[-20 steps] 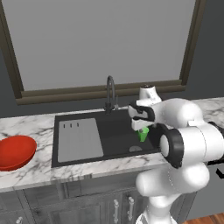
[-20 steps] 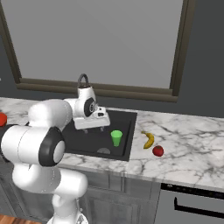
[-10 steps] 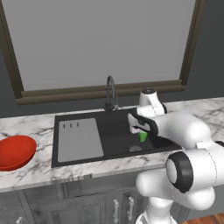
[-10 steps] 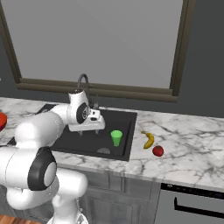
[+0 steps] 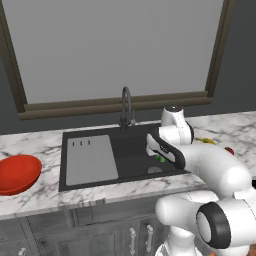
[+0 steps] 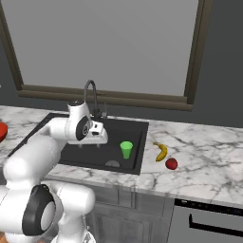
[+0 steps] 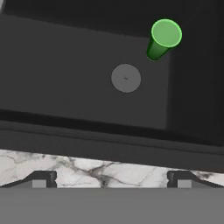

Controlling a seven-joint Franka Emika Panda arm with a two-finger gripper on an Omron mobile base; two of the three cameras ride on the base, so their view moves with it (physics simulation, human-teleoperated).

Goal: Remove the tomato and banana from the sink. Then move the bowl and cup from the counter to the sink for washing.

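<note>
The green cup (image 6: 126, 149) stands upright in the black sink (image 6: 114, 130), near the basin's right wall and behind the drain (image 7: 126, 78). My gripper (image 6: 89, 144) hangs open and empty over the basin, to the left of the cup (image 7: 162, 39), and nothing lies between its fingertips (image 7: 41, 178). On the marble counter (image 6: 199, 166) right of the sink lie the yellow banana (image 6: 162, 152) and the red tomato (image 6: 171, 163). The red bowl (image 5: 19, 174) sits on the counter far left of the sink (image 5: 130, 150). In the left base view my gripper (image 5: 151, 150) and arm hide most of the cup (image 5: 161, 159).
The grey ribbed drainboard (image 5: 91, 160) fills the sink's left part. A dark curved faucet (image 5: 126, 105) rises behind the basin, close behind my hand. A window sill (image 5: 115, 104) runs along the back wall. Grey cabinet fronts (image 5: 100, 230) lie below the counter.
The arm has folded lower, and the open hand has drawn a little away from the cup toward the basin's front. The cup stays standing in the sink.
</note>
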